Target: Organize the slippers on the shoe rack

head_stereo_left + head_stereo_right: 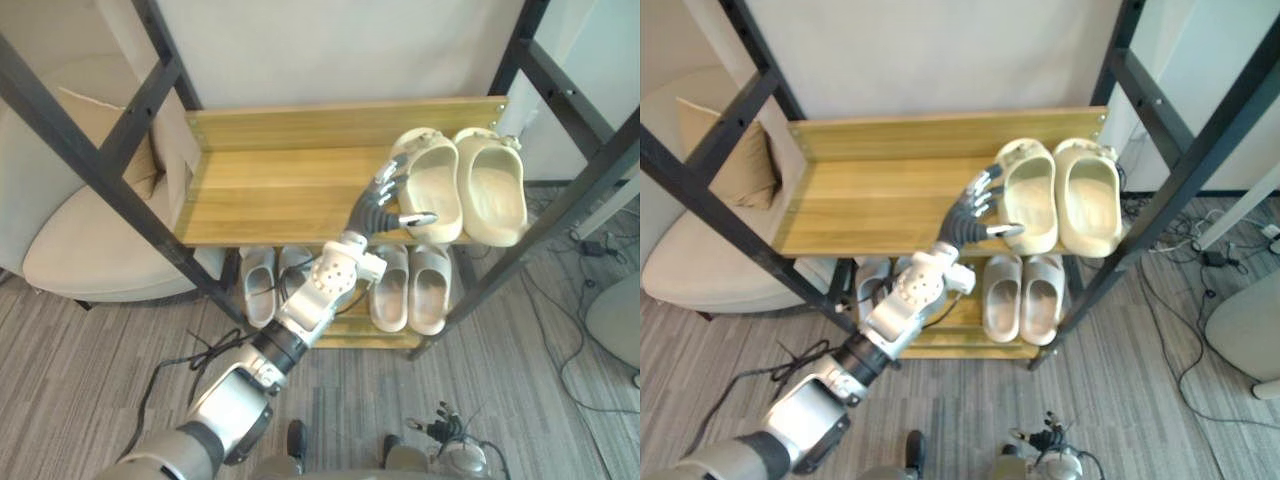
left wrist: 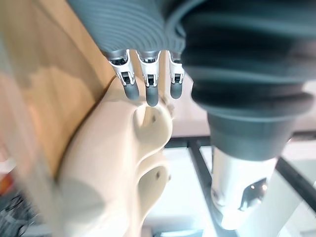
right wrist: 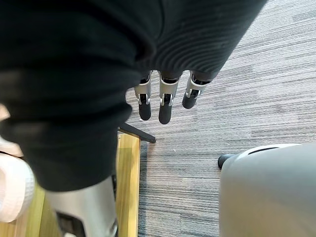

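Observation:
Two cream slippers stand side by side at the right end of the wooden top shelf (image 1: 270,190), toes toward the wall. My left hand (image 1: 385,200) reaches up to the left slipper (image 1: 432,190) of the pair. It is open, with straight fingers against the slipper's left side and the thumb by its heel. The left wrist view shows the fingertips (image 2: 152,94) touching that slipper (image 2: 113,163). The right slipper (image 1: 492,190) lies untouched. My right hand (image 3: 166,96) hangs low over the carpet beside the rack's foot, fingers straight and empty.
On the lower shelf (image 1: 345,335) sit pale slippers, one pair on the left (image 1: 258,285) and another on the right (image 1: 410,290). Black slanted frame posts (image 1: 100,170) flank the rack. A beige armchair (image 1: 80,250) stands to the left. Cables (image 1: 590,245) lie on the floor to the right.

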You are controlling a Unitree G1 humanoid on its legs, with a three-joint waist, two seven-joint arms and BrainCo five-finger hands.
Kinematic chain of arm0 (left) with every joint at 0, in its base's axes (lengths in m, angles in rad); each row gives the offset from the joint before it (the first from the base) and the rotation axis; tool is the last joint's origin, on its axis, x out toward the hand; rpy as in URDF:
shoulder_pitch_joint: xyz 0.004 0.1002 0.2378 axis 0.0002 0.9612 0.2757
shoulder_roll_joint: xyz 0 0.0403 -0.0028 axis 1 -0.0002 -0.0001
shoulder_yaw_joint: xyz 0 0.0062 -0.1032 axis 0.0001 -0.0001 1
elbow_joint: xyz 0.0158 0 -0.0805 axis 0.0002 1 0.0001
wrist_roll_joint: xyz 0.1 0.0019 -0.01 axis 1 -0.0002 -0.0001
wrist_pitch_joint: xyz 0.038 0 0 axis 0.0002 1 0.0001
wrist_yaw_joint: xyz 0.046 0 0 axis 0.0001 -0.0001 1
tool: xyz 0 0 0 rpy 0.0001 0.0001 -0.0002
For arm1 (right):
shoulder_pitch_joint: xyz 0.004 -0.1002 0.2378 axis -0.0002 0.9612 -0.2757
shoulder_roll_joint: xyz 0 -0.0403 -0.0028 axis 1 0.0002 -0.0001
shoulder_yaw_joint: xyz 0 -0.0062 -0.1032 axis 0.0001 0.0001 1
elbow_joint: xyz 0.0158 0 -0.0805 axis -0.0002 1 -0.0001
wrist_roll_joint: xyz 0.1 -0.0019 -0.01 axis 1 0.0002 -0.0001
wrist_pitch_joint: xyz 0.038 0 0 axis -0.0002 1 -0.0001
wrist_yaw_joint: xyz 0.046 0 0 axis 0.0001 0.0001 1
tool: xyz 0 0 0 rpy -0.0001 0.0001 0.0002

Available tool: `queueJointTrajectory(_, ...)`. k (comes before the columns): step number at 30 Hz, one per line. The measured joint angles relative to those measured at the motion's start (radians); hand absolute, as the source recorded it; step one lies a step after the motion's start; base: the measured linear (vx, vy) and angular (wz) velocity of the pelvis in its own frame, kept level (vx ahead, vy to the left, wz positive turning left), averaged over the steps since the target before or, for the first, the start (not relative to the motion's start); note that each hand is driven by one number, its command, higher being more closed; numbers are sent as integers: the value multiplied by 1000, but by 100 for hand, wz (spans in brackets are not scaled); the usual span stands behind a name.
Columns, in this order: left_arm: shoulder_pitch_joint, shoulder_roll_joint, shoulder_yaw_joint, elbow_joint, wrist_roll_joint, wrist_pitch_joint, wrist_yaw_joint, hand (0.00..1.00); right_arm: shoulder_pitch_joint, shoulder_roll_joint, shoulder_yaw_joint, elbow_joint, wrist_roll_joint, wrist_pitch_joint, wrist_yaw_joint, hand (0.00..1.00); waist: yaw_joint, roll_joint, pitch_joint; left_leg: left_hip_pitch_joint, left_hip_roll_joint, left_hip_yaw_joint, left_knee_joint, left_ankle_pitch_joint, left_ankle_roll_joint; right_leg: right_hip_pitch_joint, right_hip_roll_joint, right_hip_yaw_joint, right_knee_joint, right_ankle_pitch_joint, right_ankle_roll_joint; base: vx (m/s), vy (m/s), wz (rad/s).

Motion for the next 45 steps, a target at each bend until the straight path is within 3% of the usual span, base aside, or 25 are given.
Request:
queueJointTrajectory(8,28,137,50,-270,-68,-28,0,0,-2,-2,5,14,-1,0,8,0,9,-2,-2,-7,-11,-36,0,7,5,14,-9,-33,-1,-5,5,5,1,14)
queueJointTrajectory(14,215,186,60,-508,-119,-68,-12,0,-17,-8,9,47,-1,-1,23,0,20,-1,-3,-12,-20,-56,1,8,7,23,-18,-51,-5,-6,6,18,1,9)
queueJointTrajectory(21,490,226,19,-655,-207,-71,-111,0,-21,-16,45,93,-11,-4,29,0,35,-8,-36,-11,-23,-86,1,8,7,52,-18,-80,-27,-6,6,12,-11,13)
queueJointTrajectory(27,729,229,12,-671,-247,-49,-192,0,-21,-26,64,111,-39,-8,32,0,58,-12,-47,-5,-23,-92,2,8,7,66,-17,-86,-34,-6,6,3,-6,3)
queueJointTrajectory(30,855,228,28,-631,-251,-28,-226,0,-20,-33,85,114,-41,-7,35,0,66,-14,-49,11,-23,-98,0,7,8,89,-15,-93,-52,-6,6,16,-11,6)
queueJointTrajectory(37,978,192,137,-340,-209,20,-253,0,-17,-27,93,113,-41,-5,36,0,79,-21,-54,21,-19,-111,-4,7,8,110,-10,-116,-72,-7,7,-5,-10,5)
queueJointTrajectory(41,980,137,239,-152,-87,26,-255,0,-16,-21,90,112,-41,-4,34,0,79,-29,-59,22,-20,-112,-10,7,8,118,-11,-120,-77,-8,8,19,-1,1)
queueJointTrajectory(45,927,110,332,100,50,42,-213,0,-12,7,82,112,-41,-4,34,0,78,-40,-69,23,-21,-113,-16,7,8,122,-8,-124,-91,-8,8,48,-6,2)
